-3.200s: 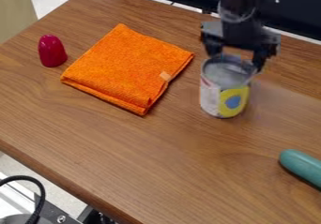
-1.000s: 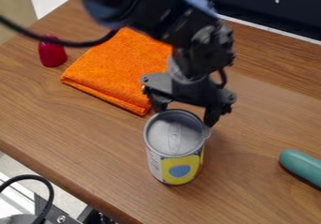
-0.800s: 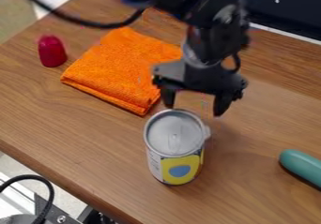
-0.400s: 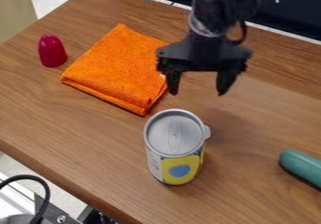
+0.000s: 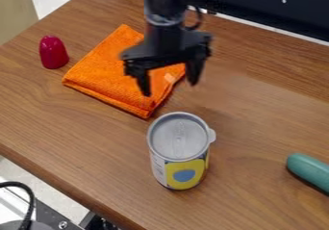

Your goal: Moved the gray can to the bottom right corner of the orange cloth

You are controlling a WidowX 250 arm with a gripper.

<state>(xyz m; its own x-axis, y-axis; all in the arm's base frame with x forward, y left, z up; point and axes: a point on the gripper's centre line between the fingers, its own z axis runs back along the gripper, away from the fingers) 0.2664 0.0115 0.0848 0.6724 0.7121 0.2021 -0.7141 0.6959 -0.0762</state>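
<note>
Can (image 5: 180, 147), cylindrical, smooth grey lid; upright on wood-grained table (image 5: 83, 147), apart from folded, nubby orange cloth (image 5: 106, 72), at its five o'clock. Gripper (image 5: 170, 88), black; spread wide, above cloth's four-o'clock edge.

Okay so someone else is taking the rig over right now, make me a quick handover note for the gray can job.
Tool: the tool is open and empty, its fingers apart, hanging over the right part of the orange cloth.
Can: the gray can stands upright on the table, just off the cloth's bottom right corner, not on the cloth.
Done: the can is at that corner and clear of the fingers, so the placement looks complete.
Left: probably nothing but backing the arm away; I'd leave the can as it is.
</note>
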